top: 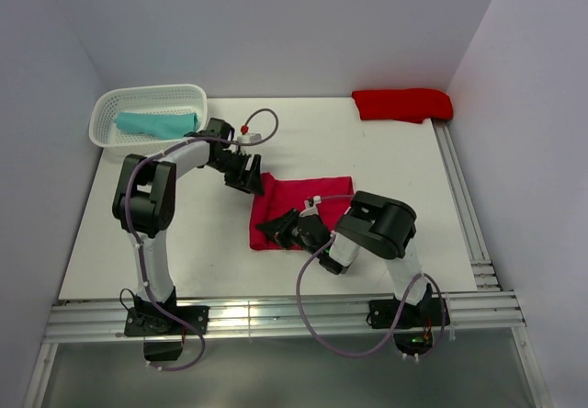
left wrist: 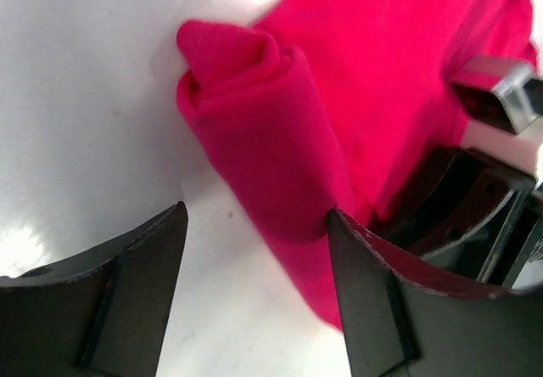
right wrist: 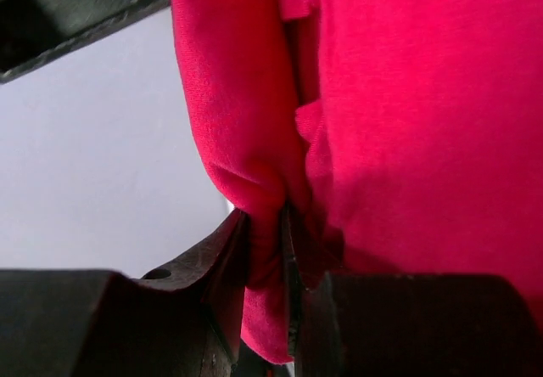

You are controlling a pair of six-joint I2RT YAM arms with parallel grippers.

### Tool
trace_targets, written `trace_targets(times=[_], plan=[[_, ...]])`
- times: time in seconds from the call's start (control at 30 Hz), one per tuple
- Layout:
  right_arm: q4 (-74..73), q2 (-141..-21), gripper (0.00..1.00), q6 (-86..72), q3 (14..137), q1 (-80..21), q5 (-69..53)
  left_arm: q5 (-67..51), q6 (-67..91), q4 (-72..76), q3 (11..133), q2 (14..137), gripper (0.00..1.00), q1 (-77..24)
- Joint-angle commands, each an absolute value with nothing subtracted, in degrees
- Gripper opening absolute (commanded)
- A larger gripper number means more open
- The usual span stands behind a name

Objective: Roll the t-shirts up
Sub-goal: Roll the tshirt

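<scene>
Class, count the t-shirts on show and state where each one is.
3. The raspberry t-shirt lies mid-table, partly rolled; the teal t-shirt sits in the white basket far left; the scarlet t-shirt lies far right. Others may be hidden in the basket.

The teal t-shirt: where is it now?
In the top external view, the teal t-shirt lies inside the white basket at the far left corner of the table, beyond and left of the left tool.

Basket (top: pixel 147 90) far-left, bundle (top: pixel 156 124) inside — large tee (top: pixel 303 198) at centre, second bundle (top: pixel 402 105) far-right.
</scene>
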State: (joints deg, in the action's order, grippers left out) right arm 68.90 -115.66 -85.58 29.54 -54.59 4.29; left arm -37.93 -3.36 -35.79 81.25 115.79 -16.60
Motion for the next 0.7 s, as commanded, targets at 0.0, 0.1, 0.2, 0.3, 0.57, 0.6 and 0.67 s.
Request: trace_targets(times=[0.0, 0.1, 0.2, 0.3, 0.57, 0.6, 0.67], plan=[[75.24, -118.74, 0.18, -88.86, 28.39, -54.84, 0.97, -42.53, -1.07, -29.36, 80.42, 117.24, 0.71, -16.17], [72.08, -116.99, 0.18, -88.07, 27.95, -54.93, 1.75, -42.10, -0.44, -28.30, 80.42, 118.30, 0.61, -16.26], [58.75, -111.63, 0.24, -84.91, 29.00, -54.93, 3.86, -38.59, 1.93, -29.53, 80.77, 117.86, 0.32, -16.26], [39.61, -106.19, 0.41, -80.52, 33.56, -55.54, 7.71, -33.68, 2.46, -30.32, 80.25, 116.11, 0.13, -16.35], [-15.35, -102.56, 0.63, -73.57, 60.62, -62.57, 25.57, -21.28, 1.41, -31.46, 77.08, 111.36, 0.03, -19.42], [-18.25, -102.92, 0.64, -73.30, 62.82, -63.10, 26.36, -20.05, 1.41, -31.73, 77.17, 111.10, 0.03, -19.77], [-27.48, -105.02, 0.64, -72.34, 70.11, -64.33, 29.69, -18.55, 1.41, -31.99, 76.99, 110.31, 0.03, -20.65]])
